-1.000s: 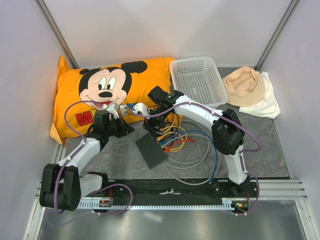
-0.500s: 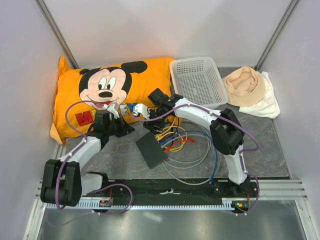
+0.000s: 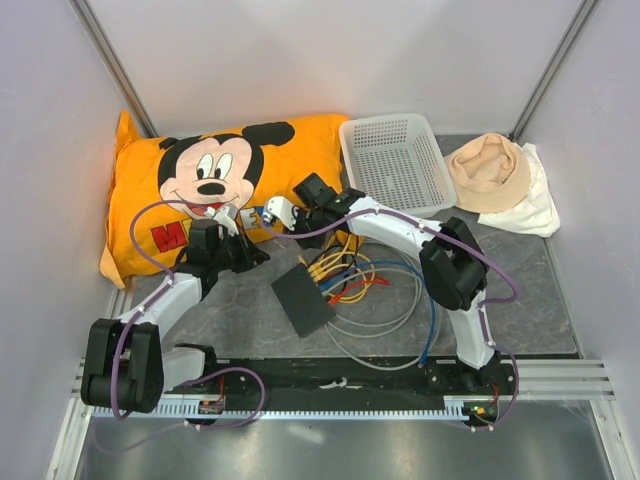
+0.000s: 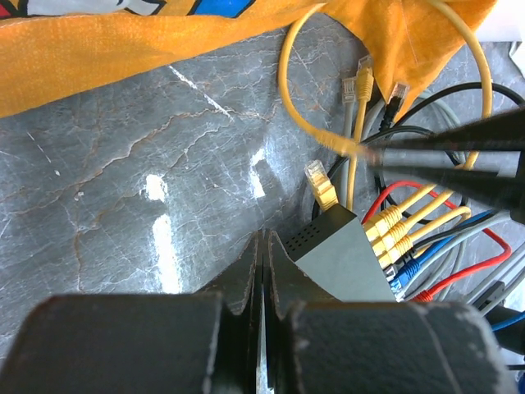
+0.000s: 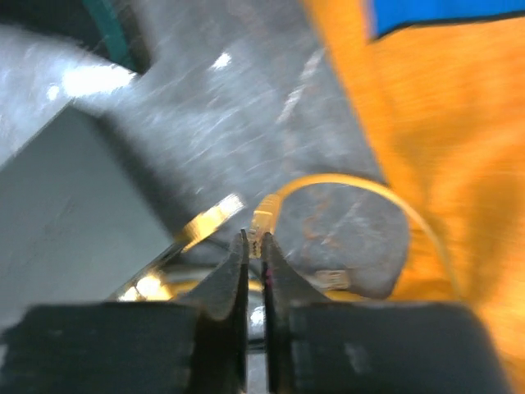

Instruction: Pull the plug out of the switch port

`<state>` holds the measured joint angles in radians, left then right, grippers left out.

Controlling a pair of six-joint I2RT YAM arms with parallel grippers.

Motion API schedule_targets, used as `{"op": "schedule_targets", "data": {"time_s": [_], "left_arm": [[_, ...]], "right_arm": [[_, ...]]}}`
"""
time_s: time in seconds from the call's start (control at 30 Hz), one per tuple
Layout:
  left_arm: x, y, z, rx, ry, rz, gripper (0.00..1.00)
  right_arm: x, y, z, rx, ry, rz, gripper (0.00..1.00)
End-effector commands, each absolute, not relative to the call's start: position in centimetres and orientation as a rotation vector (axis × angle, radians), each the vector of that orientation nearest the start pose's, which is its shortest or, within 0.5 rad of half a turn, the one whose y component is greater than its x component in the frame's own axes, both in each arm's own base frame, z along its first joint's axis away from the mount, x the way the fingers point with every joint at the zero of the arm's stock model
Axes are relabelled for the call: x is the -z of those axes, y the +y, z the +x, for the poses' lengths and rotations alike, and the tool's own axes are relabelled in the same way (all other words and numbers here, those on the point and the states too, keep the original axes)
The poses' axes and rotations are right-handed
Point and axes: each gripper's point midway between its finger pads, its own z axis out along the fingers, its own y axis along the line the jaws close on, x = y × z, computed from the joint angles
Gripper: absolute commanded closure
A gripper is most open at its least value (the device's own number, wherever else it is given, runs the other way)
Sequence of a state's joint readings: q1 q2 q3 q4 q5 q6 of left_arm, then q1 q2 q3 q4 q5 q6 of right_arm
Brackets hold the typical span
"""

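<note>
The black switch lies flat on the marble table, with yellow and blue plugs in the row of ports on its far edge. My right gripper hovers just beyond the switch, near the pillow's edge. It is shut on the tip of a yellow plug that is out of the switch, its cable looping away to the right. My left gripper is shut and empty, its tips low beside the switch's far left corner. Another loose yellow plug lies by the switch.
An orange Mickey Mouse pillow fills the back left. A white mesh basket stands behind the right arm, with a tan hat on a white cloth to its right. Loose cables coil right of the switch.
My right gripper has closed from wide open onto the yellow plug and drawn back and left, away from the switch's ports. The left arm has not moved.
</note>
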<state>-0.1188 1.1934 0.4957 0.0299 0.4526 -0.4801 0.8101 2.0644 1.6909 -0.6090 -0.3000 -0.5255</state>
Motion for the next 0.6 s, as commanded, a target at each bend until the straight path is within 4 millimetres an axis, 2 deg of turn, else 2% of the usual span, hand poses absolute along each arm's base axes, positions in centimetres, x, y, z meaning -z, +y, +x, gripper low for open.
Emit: {"op": "schedule_targets", "data": {"time_s": [0.0, 0.07, 0.13, 0.17, 0.27, 0.37, 0.5, 0.57], "left_arm": [[-8.7, -13.0, 29.3, 0.834, 2.239, -0.106, 0.98], [-8.6, -13.0, 29.3, 0.833, 2.239, -0.107, 0.99], [-8.7, -13.0, 29.4, 0.833, 2.238, -0.108, 0.98], [-8.6, -13.0, 29.3, 0.833, 2.239, -0.109, 0.99], [-8.7, -13.1, 29.3, 0.836, 2.236, -0.104, 0.98], [-9.0, -13.3, 29.1, 0.853, 2.229, -0.076, 0.98], [-9.6, -13.9, 29.0, 0.882, 2.197, -0.007, 0.98], [-9.1, -14.2, 28.5, 0.899, 2.193, 0.018, 0.98]], "right_arm": [[-11.9, 40.2, 38.2, -0.322, 1.899, -1.399, 0.99], [-13.5, 40.8, 40.1, -0.285, 1.887, -1.274, 1.00], [-13.7, 40.6, 41.8, -0.200, 1.894, -1.205, 1.00], [-14.7, 40.8, 42.7, -0.180, 1.873, -1.167, 1.00], [-14.4, 40.2, 44.4, -0.092, 1.870, -1.113, 1.00], [-12.8, 40.0, 44.5, -0.085, 1.896, -1.122, 1.00], [-9.7, 39.1, 43.4, -0.087, 1.970, -1.141, 1.00], [-8.4, 38.8, 42.8, -0.088, 2.007, -1.150, 0.99]]}}
